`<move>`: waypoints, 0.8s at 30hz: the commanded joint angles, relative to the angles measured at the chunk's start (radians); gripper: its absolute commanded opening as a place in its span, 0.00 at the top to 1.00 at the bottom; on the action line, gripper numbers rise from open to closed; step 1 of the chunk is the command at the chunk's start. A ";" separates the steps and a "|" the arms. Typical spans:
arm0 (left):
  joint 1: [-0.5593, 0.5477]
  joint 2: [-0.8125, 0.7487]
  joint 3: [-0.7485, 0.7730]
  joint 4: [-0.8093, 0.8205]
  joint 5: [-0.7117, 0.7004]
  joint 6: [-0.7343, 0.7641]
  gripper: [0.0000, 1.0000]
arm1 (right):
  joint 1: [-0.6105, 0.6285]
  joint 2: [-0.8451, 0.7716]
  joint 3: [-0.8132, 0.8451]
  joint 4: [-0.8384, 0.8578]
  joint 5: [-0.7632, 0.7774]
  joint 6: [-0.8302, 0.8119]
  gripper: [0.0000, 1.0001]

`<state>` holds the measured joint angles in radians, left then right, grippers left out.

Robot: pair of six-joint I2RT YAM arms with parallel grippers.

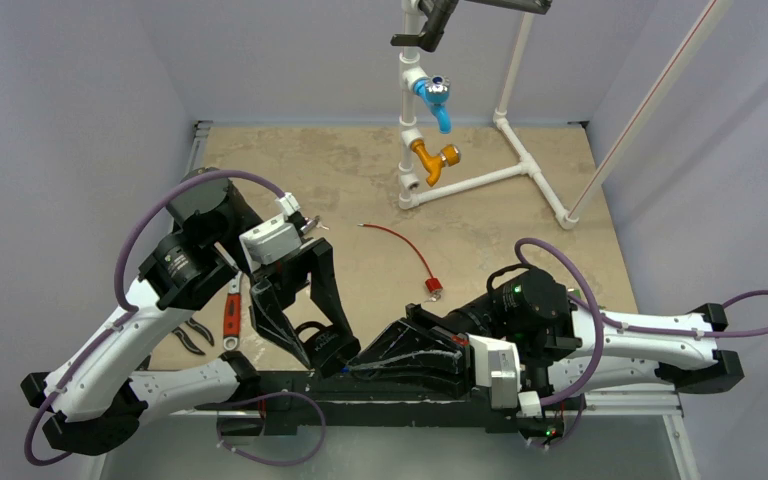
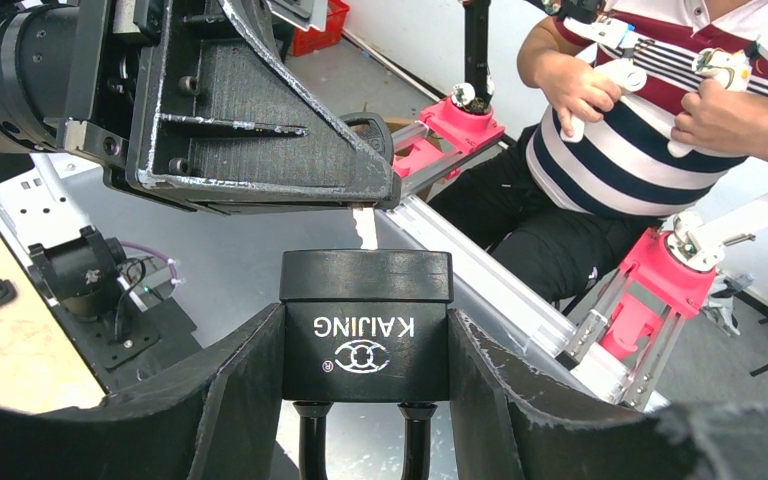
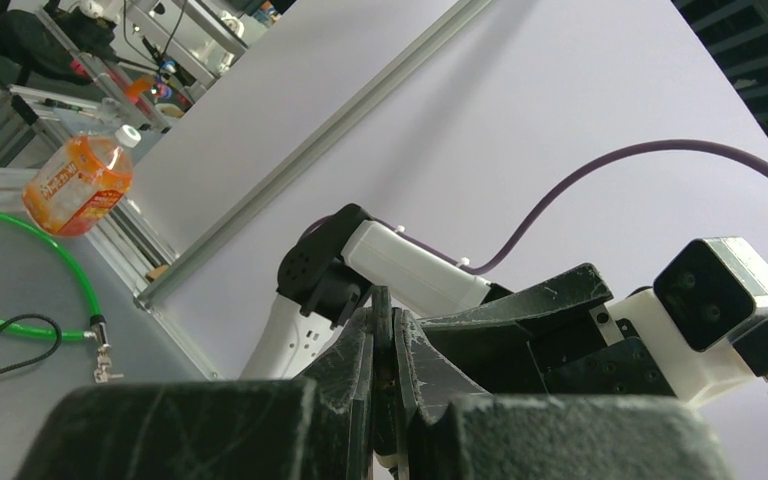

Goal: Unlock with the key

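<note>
A black padlock (image 2: 365,330) marked KAIJING sits between the fingers of my left gripper (image 2: 365,375), which is shut on its body, with the shackle pointing back toward the wrist. My right gripper (image 3: 382,318) is shut on the dark head of the key (image 3: 381,305). In the left wrist view the key's silver blade (image 2: 365,228) comes out from under the right gripper's fingers (image 2: 260,130) and meets the padlock's end face. How deep it goes I cannot tell. From above, both grippers meet at the near edge, padlock (image 1: 328,345) left, right gripper (image 1: 362,357) beside it.
A red cable (image 1: 405,250) with a red end lies mid-table. An orange-handled tool (image 1: 230,312) and black pliers (image 1: 195,335) lie near the left arm. A white pipe frame (image 1: 480,178) with a blue valve (image 1: 435,95) and a yellow valve (image 1: 432,158) stands at the back. A person (image 2: 650,90) sits beyond the table.
</note>
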<state>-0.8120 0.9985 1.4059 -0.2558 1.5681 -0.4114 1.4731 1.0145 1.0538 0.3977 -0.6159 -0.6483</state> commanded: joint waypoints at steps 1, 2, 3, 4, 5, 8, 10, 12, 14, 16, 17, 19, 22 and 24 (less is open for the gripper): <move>-0.004 -0.024 0.038 0.160 -0.004 -0.047 1.00 | -0.025 0.078 -0.033 -0.225 0.114 0.015 1.00; -0.004 -0.022 0.040 0.163 -0.006 -0.049 1.00 | -0.024 0.083 -0.030 -0.229 0.114 0.019 1.00; -0.004 -0.021 0.041 0.164 -0.010 -0.049 1.00 | -0.024 0.088 -0.026 -0.236 0.115 0.021 1.00; -0.004 -0.022 0.039 0.165 -0.014 -0.050 1.00 | -0.025 0.096 -0.021 -0.244 0.116 0.021 1.00; -0.004 -0.021 0.039 0.165 -0.020 -0.051 1.00 | -0.024 0.104 -0.013 -0.257 0.115 0.021 1.00; -0.004 -0.024 0.035 0.170 -0.036 -0.057 1.00 | -0.026 0.124 -0.010 -0.279 0.112 0.020 1.00; -0.004 -0.027 0.030 0.173 -0.050 -0.061 1.00 | -0.027 0.132 -0.010 -0.290 0.111 0.020 1.00; -0.003 -0.029 0.025 0.172 -0.079 -0.069 1.00 | -0.026 0.141 -0.003 -0.316 0.118 0.016 1.00; 0.000 -0.031 0.016 0.173 -0.110 -0.074 1.00 | -0.026 0.148 0.007 -0.352 0.124 0.002 1.00; 0.005 -0.034 0.006 0.170 -0.137 -0.073 1.00 | -0.026 0.146 0.006 -0.377 0.145 -0.001 1.00; 0.008 -0.036 0.003 0.162 -0.152 -0.065 1.00 | -0.026 0.144 0.003 -0.388 0.156 -0.004 1.00; 0.011 -0.038 0.002 0.122 -0.186 -0.048 1.00 | -0.027 0.141 0.007 -0.421 0.167 -0.011 1.00; 0.015 -0.036 0.001 0.093 -0.226 -0.040 1.00 | -0.026 0.129 -0.006 -0.416 0.168 -0.009 1.00; 0.016 -0.032 0.003 0.096 -0.227 -0.047 1.00 | -0.026 0.120 -0.021 -0.404 0.170 0.008 1.00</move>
<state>-0.7986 0.9737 1.3754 -0.2558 1.5345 -0.4599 1.4712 1.0626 1.1103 0.2882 -0.5816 -0.6819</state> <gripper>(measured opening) 0.525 0.032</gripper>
